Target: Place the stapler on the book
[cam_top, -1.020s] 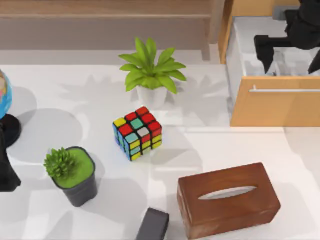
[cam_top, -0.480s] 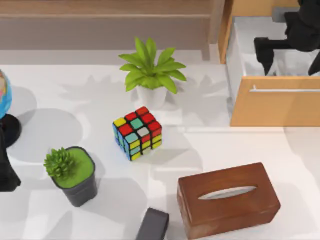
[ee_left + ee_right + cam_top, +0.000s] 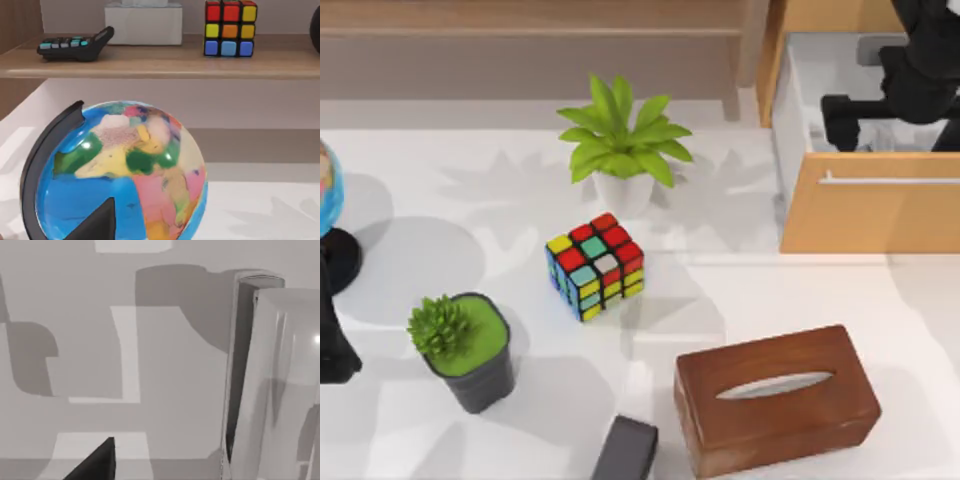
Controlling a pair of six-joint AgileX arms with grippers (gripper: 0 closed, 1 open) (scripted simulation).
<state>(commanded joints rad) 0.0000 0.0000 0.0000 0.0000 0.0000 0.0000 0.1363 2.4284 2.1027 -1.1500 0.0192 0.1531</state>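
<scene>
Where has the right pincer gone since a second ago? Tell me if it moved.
Yes. In the top view the right pincer has shifted toward the picture's bottom and slightly left, judged against the open drawer's wooden front.

Over the open drawer (image 3: 868,205) at the table's far right, right gripper (image 3: 895,118) now sitting a little farther toward the front and left than a second ago, its dark finger (image 3: 842,112) shifted slightly down and left in the top view. More of the arm's black body now crowding the upper right corner above the drawer's pale interior. At the left edge, left arm (image 3: 332,335) in the same place in the top view as a second ago.
</scene>
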